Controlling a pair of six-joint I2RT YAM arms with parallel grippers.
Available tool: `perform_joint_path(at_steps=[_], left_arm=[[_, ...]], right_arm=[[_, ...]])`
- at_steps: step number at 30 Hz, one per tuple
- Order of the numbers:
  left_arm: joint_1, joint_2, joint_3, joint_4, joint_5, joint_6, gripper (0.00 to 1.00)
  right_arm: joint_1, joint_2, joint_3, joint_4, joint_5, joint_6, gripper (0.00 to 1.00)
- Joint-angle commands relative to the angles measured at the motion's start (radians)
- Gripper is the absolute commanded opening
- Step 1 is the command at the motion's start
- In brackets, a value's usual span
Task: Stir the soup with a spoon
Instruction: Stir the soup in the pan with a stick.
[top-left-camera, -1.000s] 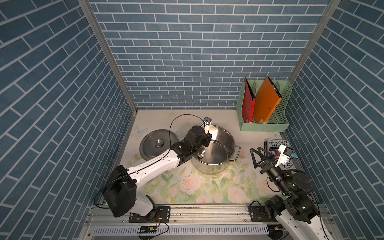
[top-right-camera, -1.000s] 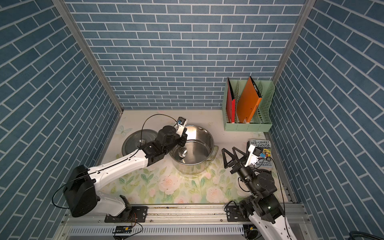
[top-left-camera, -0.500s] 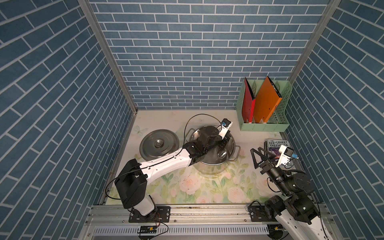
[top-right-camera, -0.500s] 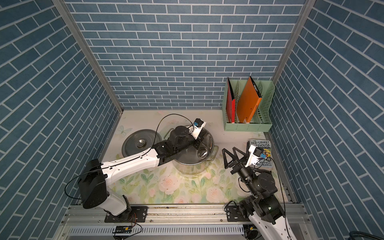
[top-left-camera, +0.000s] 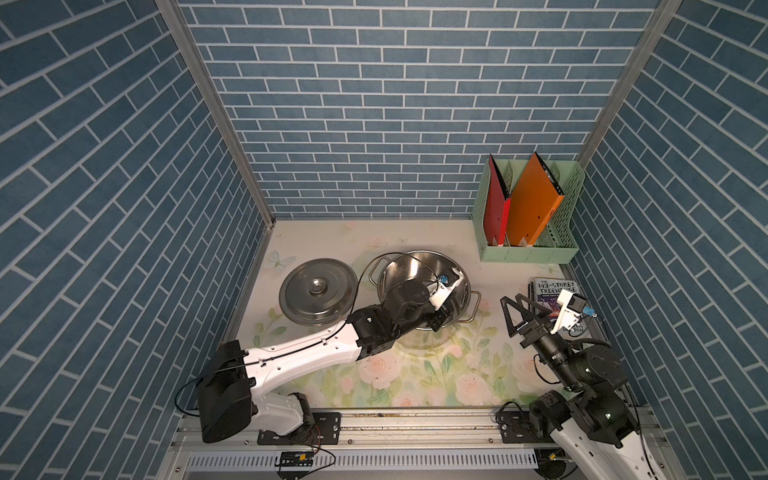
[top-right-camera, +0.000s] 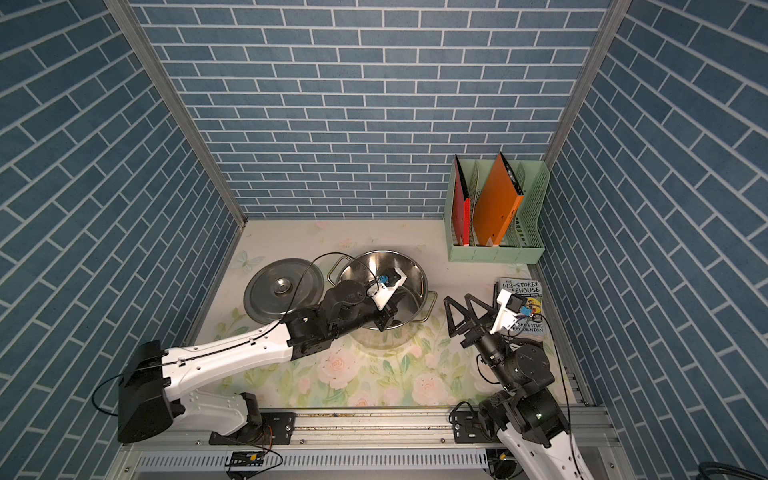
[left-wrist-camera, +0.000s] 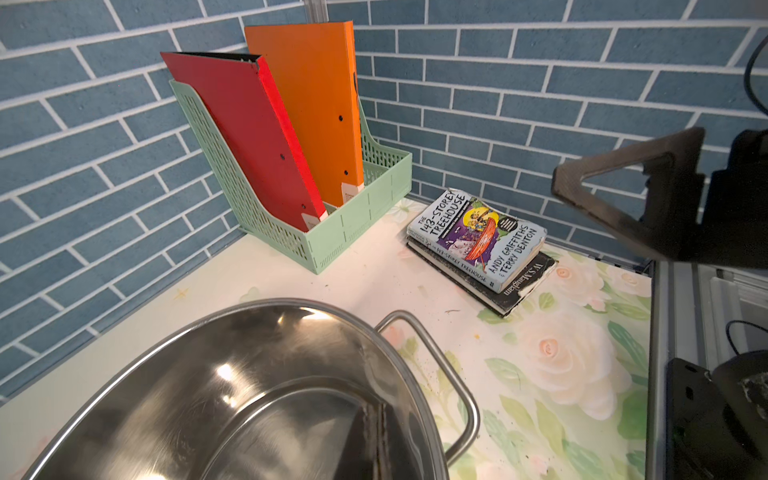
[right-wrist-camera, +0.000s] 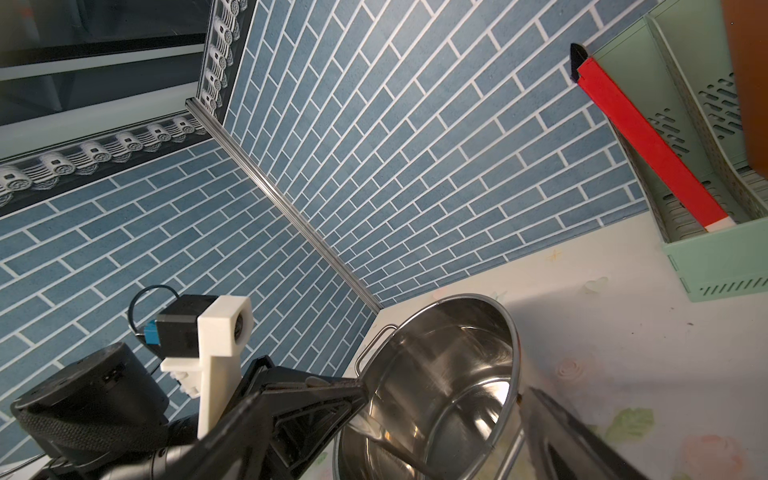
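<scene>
- The left gripper (top-left-camera: 438, 322) is held above the steel pot (top-left-camera: 409, 270), near the rim on the robot's right; its fingers are pressed together, pinching the spoon
- The spoon (right-wrist-camera: 409, 457) is in the pot: the right wrist view shows only a thin grey length slanting toward the bottom, and in both top views the left wrist hides it
- The right gripper (top-left-camera: 511, 297) hangs above the floral table (top-left-camera: 415, 374), apart from the pot and near the stacked books (top-left-camera: 555, 289), fingers spread wide with nothing between them
- The pot lid (top-left-camera: 318, 297) lies flat just beside the pot, on the robot's left
- A green file rack (top-left-camera: 528, 253) stands at the back wall
</scene>
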Motion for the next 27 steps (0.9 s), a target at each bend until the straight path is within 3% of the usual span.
perform_joint_path(at_steps=[1, 6, 12, 19, 27], left_arm=[[-0.006, -0.073, -0.051, -0.053, -0.086, -0.021, 0.00], [0.030, -0.132, -0.085, -0.137, -0.213, -0.041, 0.00], [0.165, -0.159, -0.094, -0.122, -0.229, -0.059, 0.00], [0.294, -0.052, -0.013, -0.030, -0.196, -0.054, 0.00], [0.315, 0.154, 0.172, 0.029, -0.136, -0.017, 0.00]], right_arm=[[0.004, 0.015, 0.009, 0.035, -0.005, 0.019, 0.98], [0.004, 0.032, -0.002, 0.068, -0.017, 0.029, 0.97], [0.004, 0.034, -0.001, 0.071, -0.022, 0.029, 0.97], [0.004, 0.011, 0.004, 0.048, -0.015, 0.029, 0.97], [0.004, -0.011, 0.006, 0.029, -0.008, 0.028, 0.97]])
